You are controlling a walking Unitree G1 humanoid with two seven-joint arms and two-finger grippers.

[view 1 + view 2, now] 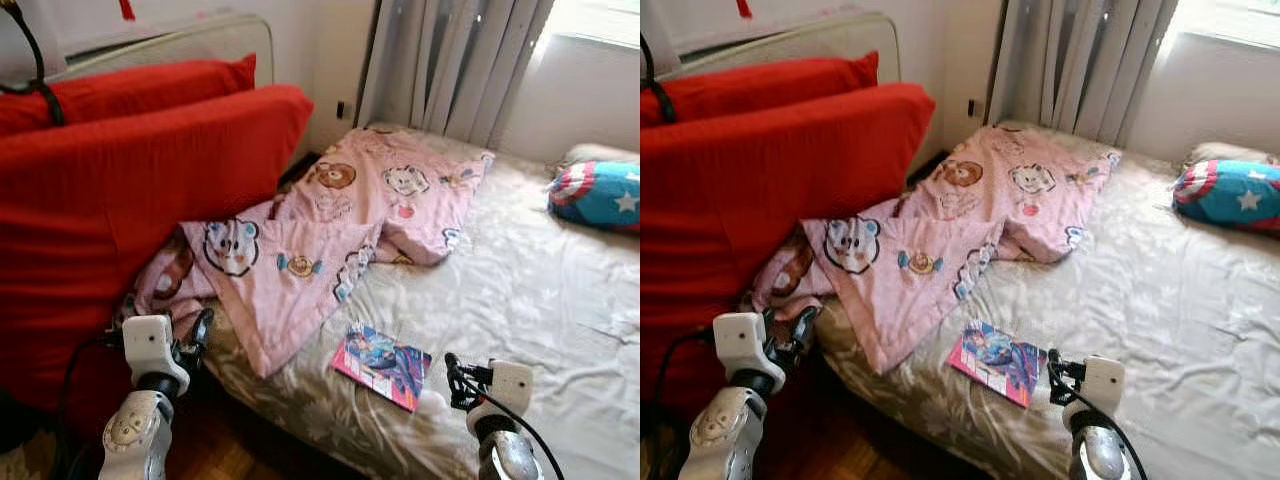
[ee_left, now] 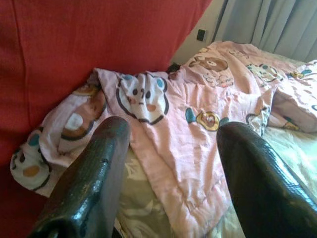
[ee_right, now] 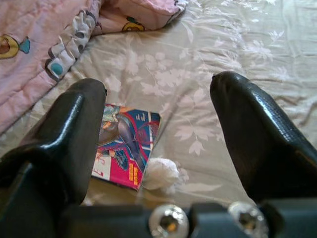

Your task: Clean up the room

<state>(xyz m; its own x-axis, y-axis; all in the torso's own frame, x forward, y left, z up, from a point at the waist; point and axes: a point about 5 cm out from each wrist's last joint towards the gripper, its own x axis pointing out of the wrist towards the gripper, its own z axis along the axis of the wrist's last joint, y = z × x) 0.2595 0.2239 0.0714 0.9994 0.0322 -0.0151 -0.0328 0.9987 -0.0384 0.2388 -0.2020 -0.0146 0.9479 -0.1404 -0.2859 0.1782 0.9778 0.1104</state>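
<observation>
In the left eye view, a thin pink-and-blue illustrated booklet (image 1: 382,364) lay flat on the pale floral bedsheet (image 1: 530,290) at lower centre of the frame, near the bed's front edge, with a small white crumpled wad (image 1: 432,402) just beside its lower right corner. The right gripper (image 1: 458,381) stood at lower right, close to that corner; the left gripper (image 1: 198,333) was at lower left, well apart from the booklet, by the hanging edge of the pink cartoon-print quilt (image 1: 330,235) and the big red cushion (image 1: 120,200). The right arm was plainly the nearer one

The right eye view showed the same layout

In the left wrist view, the left fingers (image 2: 89,178) were spread apart and empty, with the quilt's drooping corner between and beyond them

In the right wrist view, the right fingers (image 3: 257,134) were also released and wide, holding nothing. The booklet sat ahead of the jaws, toward the lower-left finger, its long axis slanting from upper right to lower left, the wad touching its near edge
</observation>
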